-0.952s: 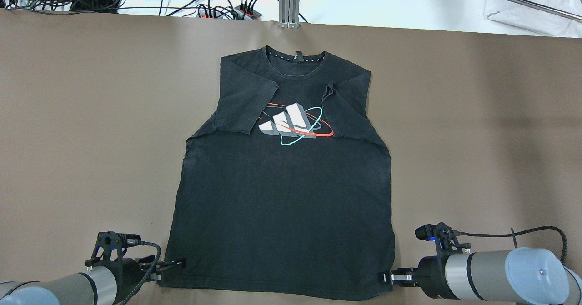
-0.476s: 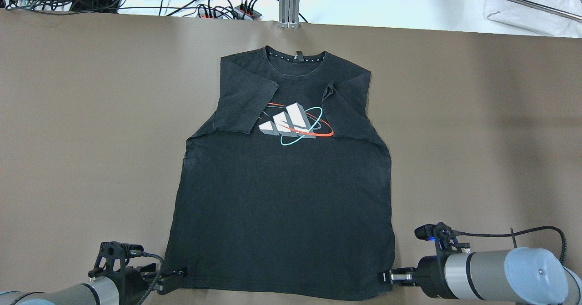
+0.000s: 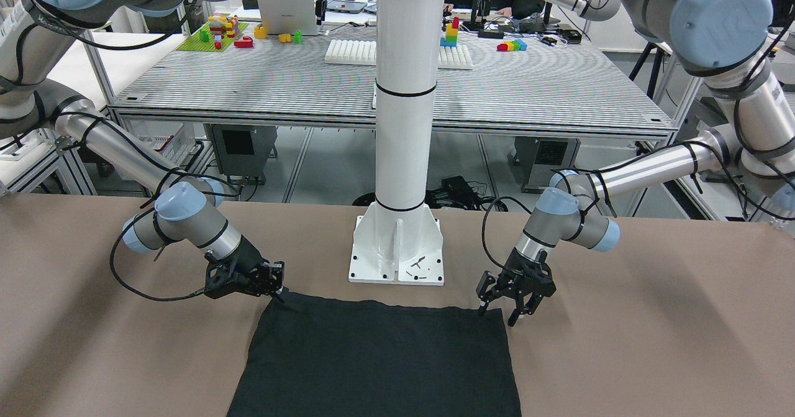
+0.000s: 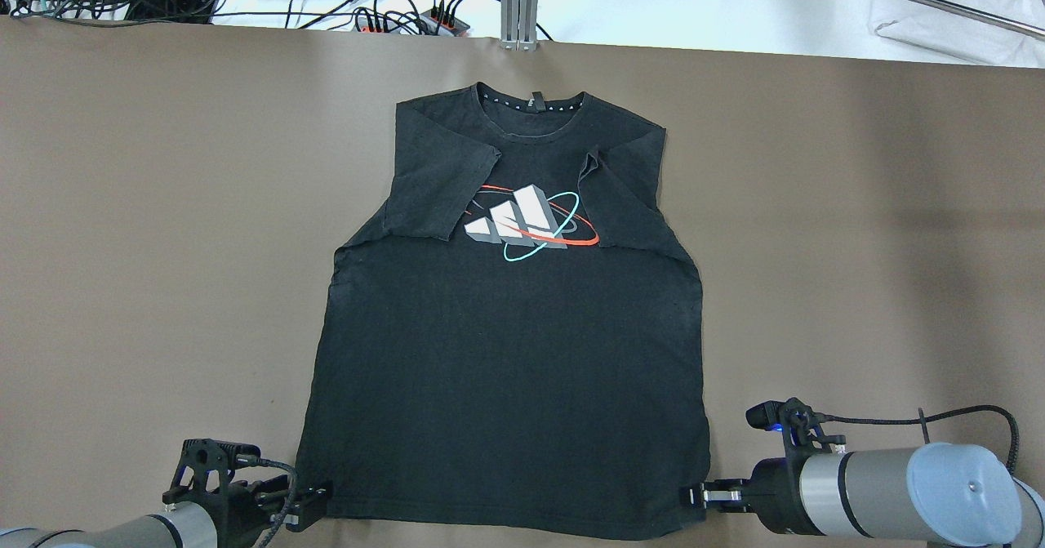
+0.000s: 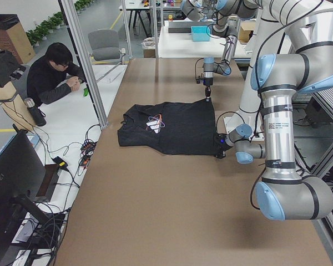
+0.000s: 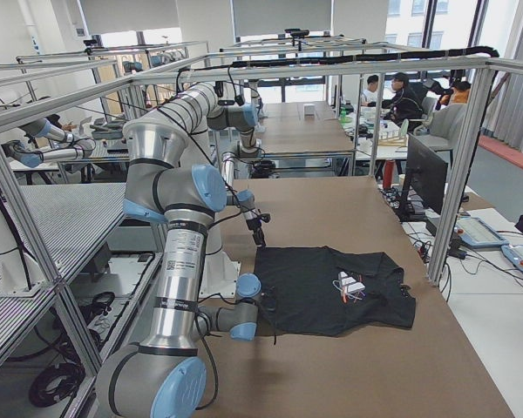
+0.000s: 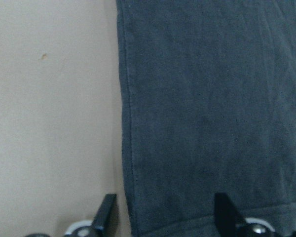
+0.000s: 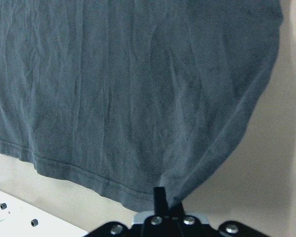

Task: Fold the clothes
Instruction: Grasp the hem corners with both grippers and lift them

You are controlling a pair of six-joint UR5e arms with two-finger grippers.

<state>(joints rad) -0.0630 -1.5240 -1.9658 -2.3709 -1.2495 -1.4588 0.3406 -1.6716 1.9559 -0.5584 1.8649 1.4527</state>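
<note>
A black soft-fabric T-shirt [image 4: 506,352] lies flat and face up in the middle of the brown-covered counter [image 4: 857,246]. Its long axis runs straight away from the robot: ribbed collar [image 4: 531,107] at the far end, hem [image 4: 490,523] at the near edge. Both short sleeves [image 4: 437,189] are turned in over the chest, partly covering the white, red and turquoise print [image 4: 526,223]. The body looks smooth, with only faint wrinkles.

What matters for the next move is that the two arms sit at the two near hem corners, each beside its own, with the whole shirt stretching away beyond them.

The right gripper [image 4: 690,496] has its jaws closed on the near right corner; its wrist camera shows the cloth gathered into a small peak where they pinch it.

The left gripper [image 4: 320,503] is low at the near left corner with its jaws spread wide and holding nothing. Its wrist camera shows one finger [image 7: 107,213] over bare counter and the other over the cloth, with the side seam between them.

I'd guess the left has yet to close before the hem can be carried towards the collar.
</note>
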